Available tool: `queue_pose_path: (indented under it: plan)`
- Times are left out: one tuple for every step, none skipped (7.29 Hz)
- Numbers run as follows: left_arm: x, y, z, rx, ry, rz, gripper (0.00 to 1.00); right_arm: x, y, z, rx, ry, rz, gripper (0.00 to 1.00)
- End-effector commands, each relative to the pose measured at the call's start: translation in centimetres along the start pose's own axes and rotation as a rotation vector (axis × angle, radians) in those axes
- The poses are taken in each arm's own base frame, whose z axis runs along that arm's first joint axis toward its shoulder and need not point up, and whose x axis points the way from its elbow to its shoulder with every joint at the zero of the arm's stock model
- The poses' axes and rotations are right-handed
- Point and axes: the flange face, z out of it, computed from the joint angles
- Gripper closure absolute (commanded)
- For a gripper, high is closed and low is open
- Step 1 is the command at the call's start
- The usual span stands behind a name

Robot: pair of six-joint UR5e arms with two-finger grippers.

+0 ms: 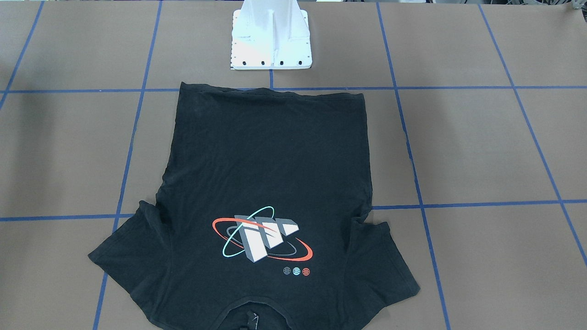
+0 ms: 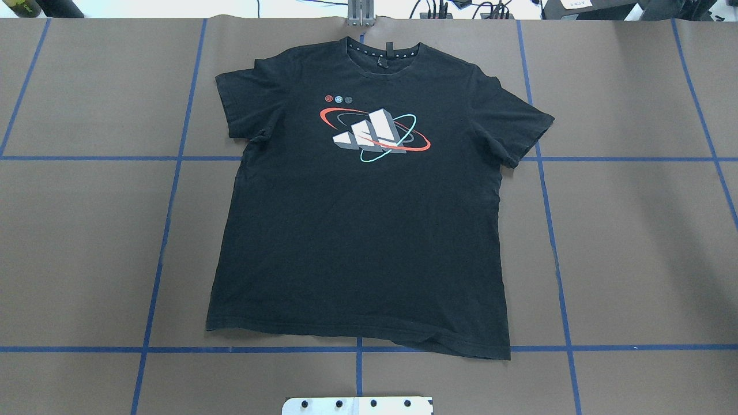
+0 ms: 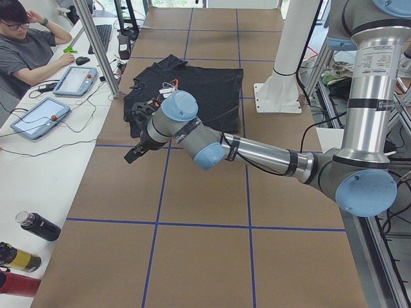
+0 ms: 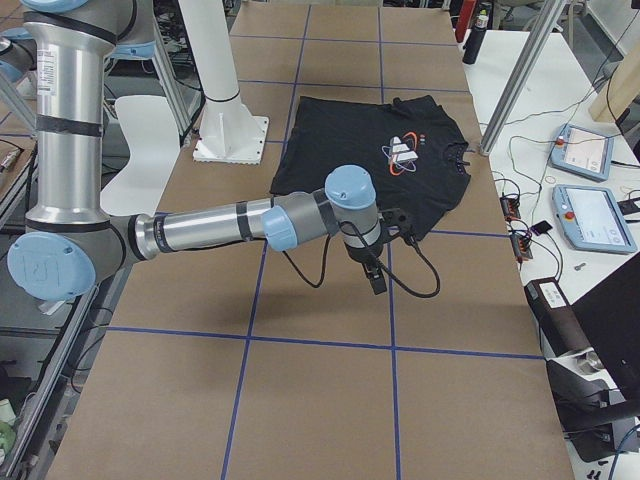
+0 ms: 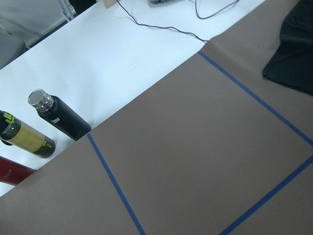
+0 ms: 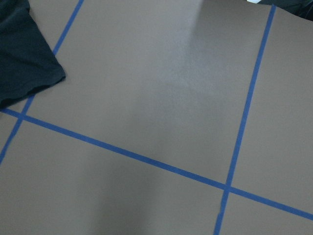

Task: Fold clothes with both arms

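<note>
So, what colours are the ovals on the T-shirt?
The ovals are red, teal and grey; best seen overhead.

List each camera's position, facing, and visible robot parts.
Front-facing: across the table, facing the robot, T-shirt below; only pedestal shows.
Overhead: behind the robot, same T-shirt; pedestal edge only.
Exterior left: table's end; left arm, left gripper near.
Exterior right: opposite end; right arm, right gripper near.
Left wrist: down at table, bottles; no gripper.
Right wrist: down at table; no gripper.
Shared: all catch the T-shirt.

The brown tabletop (image 2: 86,242), gridded with blue tape lines (image 2: 167,230), carries a black T-shirt (image 2: 357,242) spread flat, print up, hem near the white base pedestal (image 1: 271,41), collar farthest from it.
</note>
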Motion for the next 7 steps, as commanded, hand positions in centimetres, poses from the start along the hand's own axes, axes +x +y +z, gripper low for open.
queue_pose_path:
  plan:
    - [2.9,-0.6,2.6,-0.007,0.052,0.018,0.00,-6.4,-7.5,3.2,0.000,-0.054,0.086,0.00]
    - [3.3,-0.7,2.9,-0.008,0.061,0.024,0.00,-8.9,-10.0,5.9,-0.003,-0.081,0.114,0.00]
    - [3.5,-0.8,2.8,-0.005,0.066,0.023,0.00,-10.0,-10.6,10.0,0.040,-0.086,0.164,0.00]
    - [3.5,-0.7,2.9,-0.007,0.066,0.021,0.00,-11.4,-9.8,14.3,0.083,-0.096,0.190,0.00]
    - [3.4,-0.6,3.0,-0.008,0.064,0.022,0.00,-14.8,-10.9,18.8,0.125,-0.086,0.214,0.00]
    - [3.5,-0.7,3.0,-0.009,0.066,0.024,0.00,-18.5,-12.6,22.6,0.157,-0.076,0.249,0.00]
    - [3.8,-0.7,3.3,-0.012,0.072,0.028,0.00,-20.4,-13.3,25.3,0.175,-0.079,0.263,0.01]
